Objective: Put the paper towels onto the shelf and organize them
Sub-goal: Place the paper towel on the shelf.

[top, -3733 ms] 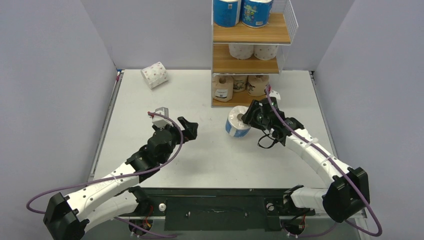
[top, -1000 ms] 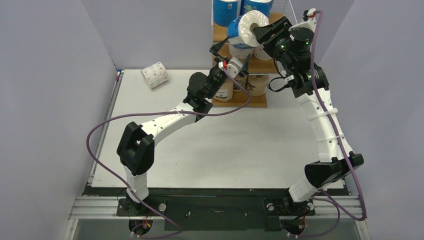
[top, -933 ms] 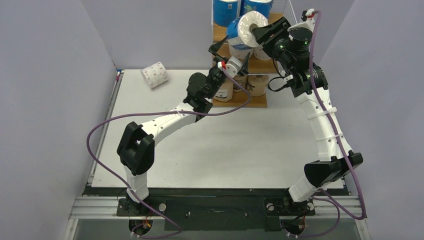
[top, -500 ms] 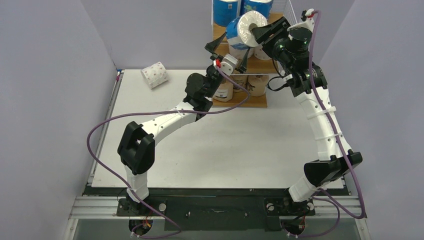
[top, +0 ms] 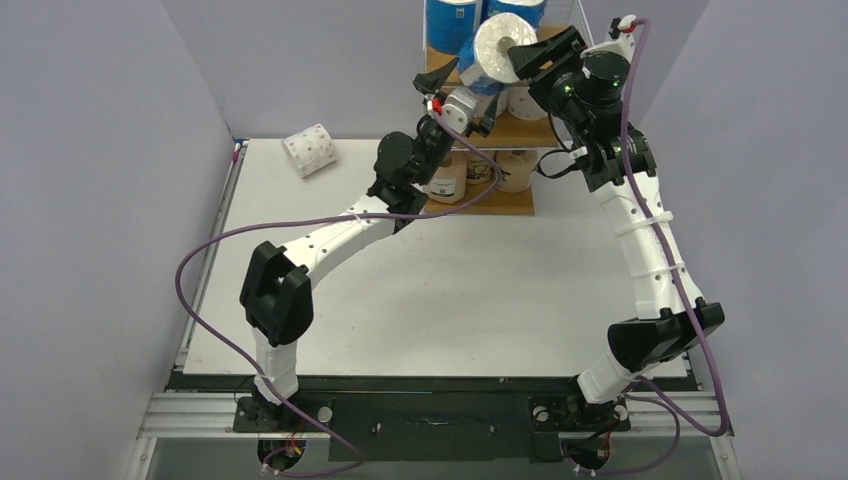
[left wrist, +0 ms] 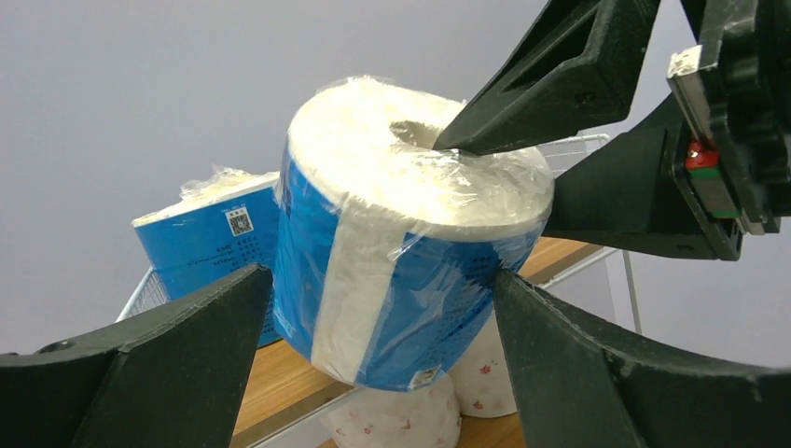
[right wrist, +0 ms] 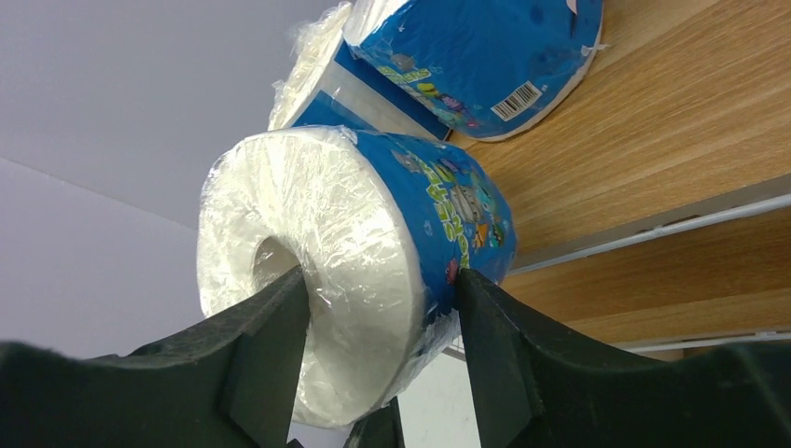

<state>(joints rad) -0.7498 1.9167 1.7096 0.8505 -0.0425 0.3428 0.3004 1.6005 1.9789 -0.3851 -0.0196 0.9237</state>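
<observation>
A blue-wrapped paper towel roll point(top: 497, 50) point(left wrist: 410, 271) point(right wrist: 373, 233) hangs in the air in front of the shelf's top board point(top: 555, 60) point(right wrist: 653, 140). My right gripper point(top: 522, 55) point(right wrist: 381, 280) is shut on it, one finger in the core and the other on the blue wrap. From below, my left gripper point(top: 462, 88) point(left wrist: 382, 285) straddles the same roll, its fingertips against both flanks. Two blue rolls point(top: 453, 20) point(right wrist: 485, 56) stand on the top board. White pink-dotted rolls point(top: 525, 100) point(left wrist: 392, 420) sit on the middle board and brown kraft rolls point(top: 447, 178) on the bottom one.
A loose white pink-dotted roll point(top: 308, 150) lies on its side at the table's far left. The shelf's white wire side point(top: 580, 30) rises right of the top board. Grey walls close in the table on three sides.
My left gripper has risen under the blue roll and its fingers have drawn in against it. The right gripper has carried the roll high up toward the top board.
</observation>
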